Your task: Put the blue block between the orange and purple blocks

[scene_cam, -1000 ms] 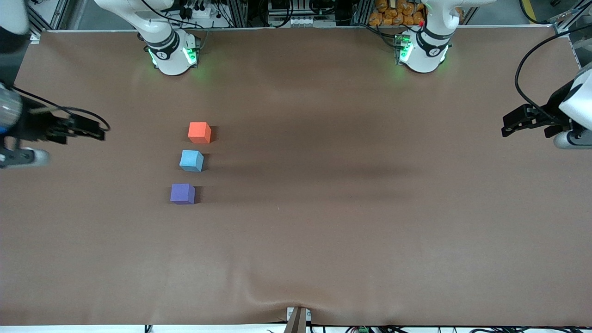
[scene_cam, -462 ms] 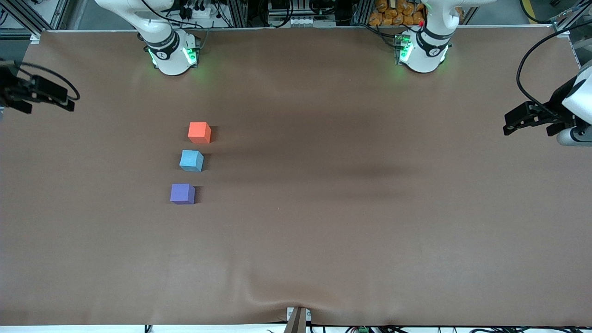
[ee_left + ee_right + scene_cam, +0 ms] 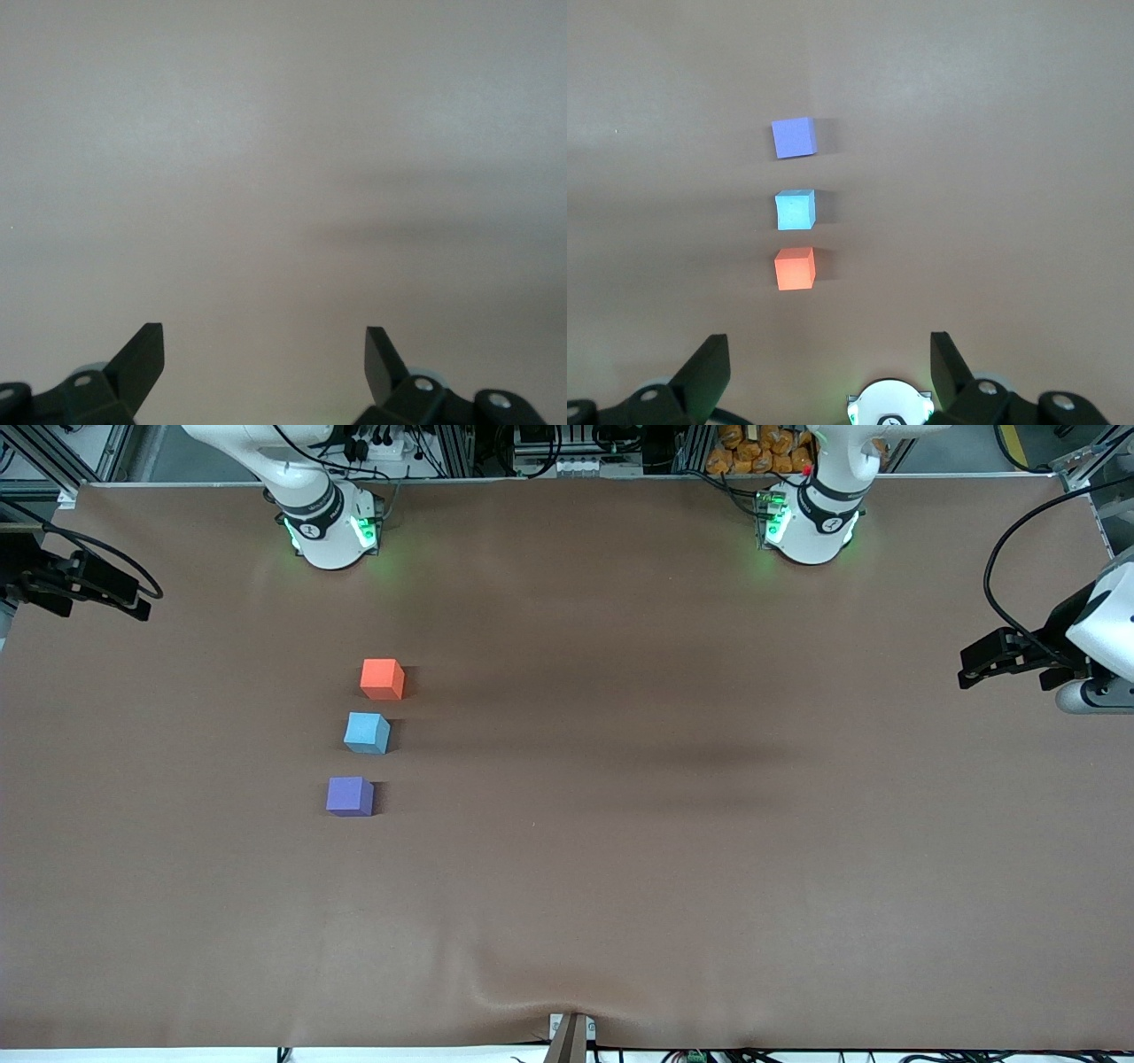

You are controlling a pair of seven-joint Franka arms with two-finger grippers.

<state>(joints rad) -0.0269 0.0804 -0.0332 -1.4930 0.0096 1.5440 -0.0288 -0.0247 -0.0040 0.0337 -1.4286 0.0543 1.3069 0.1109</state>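
Observation:
The orange block [image 3: 382, 678], the blue block [image 3: 367, 732] and the purple block [image 3: 349, 795] stand in a line on the brown table toward the right arm's end, with small gaps between them. The blue block is the middle one, the orange farthest from the front camera and the purple nearest. The right wrist view shows the same line: purple block [image 3: 793, 137], blue block [image 3: 796, 210], orange block [image 3: 795, 268]. My right gripper [image 3: 124, 598] [image 3: 828, 354] is open and empty, high over the table's edge at the right arm's end. My left gripper [image 3: 974, 664] [image 3: 264, 350] is open and empty over the left arm's end, above bare table.
The right arm's base [image 3: 328, 527] and the left arm's base [image 3: 811, 522] stand along the edge farthest from the front camera. The right arm's base also shows in the right wrist view [image 3: 888, 403]. A bracket [image 3: 570, 1036] sits at the nearest edge.
My right gripper has drawn away from the blocks, toward the table's edge at the right arm's end. The left gripper has barely shifted. The blocks have not moved.

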